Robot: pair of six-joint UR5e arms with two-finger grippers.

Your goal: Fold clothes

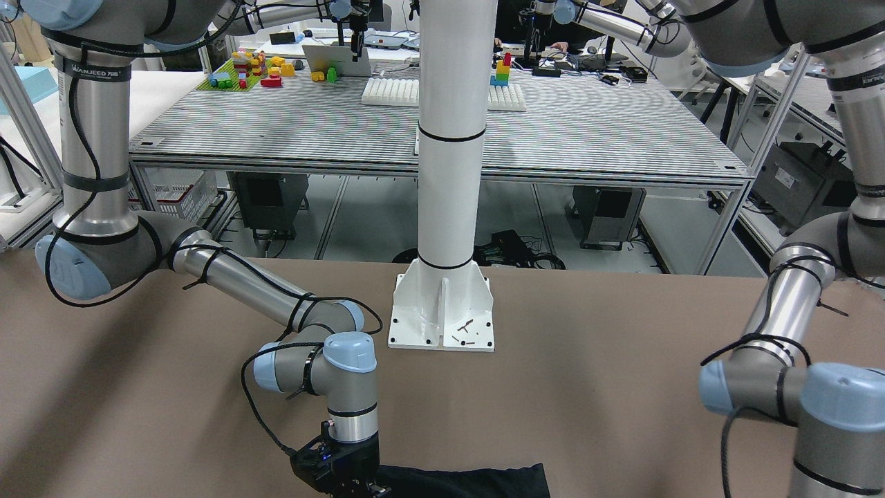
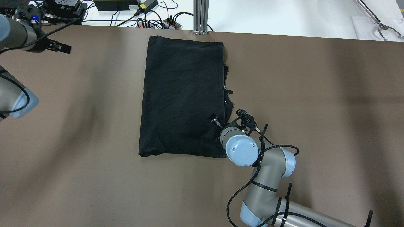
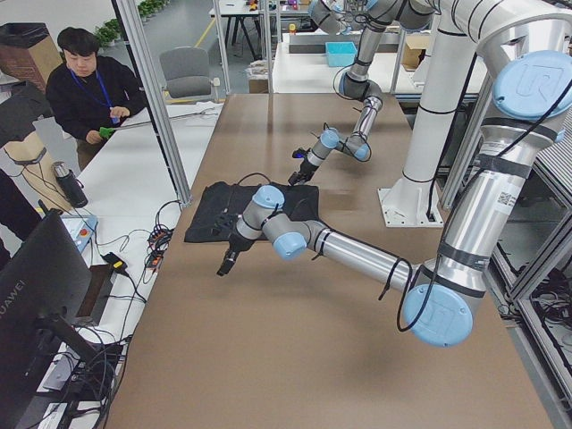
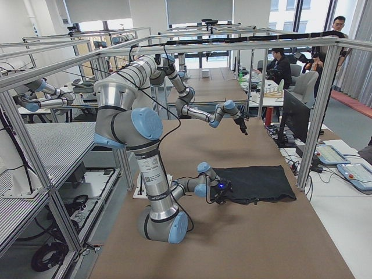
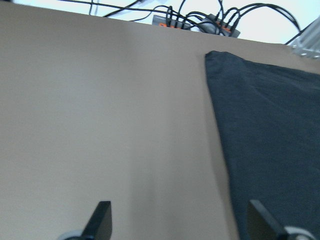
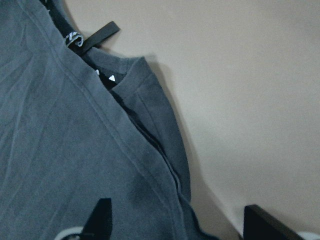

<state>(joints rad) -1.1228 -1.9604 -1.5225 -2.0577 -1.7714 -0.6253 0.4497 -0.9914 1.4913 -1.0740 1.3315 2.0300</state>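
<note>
The clothes (image 2: 183,97) are one plain black piece lying flat on the brown table, folded into a tall rectangle, with a tag and inner layers showing along its right edge (image 6: 105,75). My right gripper (image 6: 180,225) is open and low over that right edge near the lower corner, one finger over the fabric and the other over bare table; it also shows in the overhead view (image 2: 225,122). Far off to the left of the cloth, my left gripper (image 5: 180,222) stands open above bare table, with the cloth's (image 5: 270,140) corner to its right.
The white pillar's base plate (image 1: 442,311) stands at the robot's side of the table. A power strip with cables (image 2: 157,22) and an aluminium post (image 2: 201,15) sit at the far edge. A person (image 3: 89,89) sits beyond that edge.
</note>
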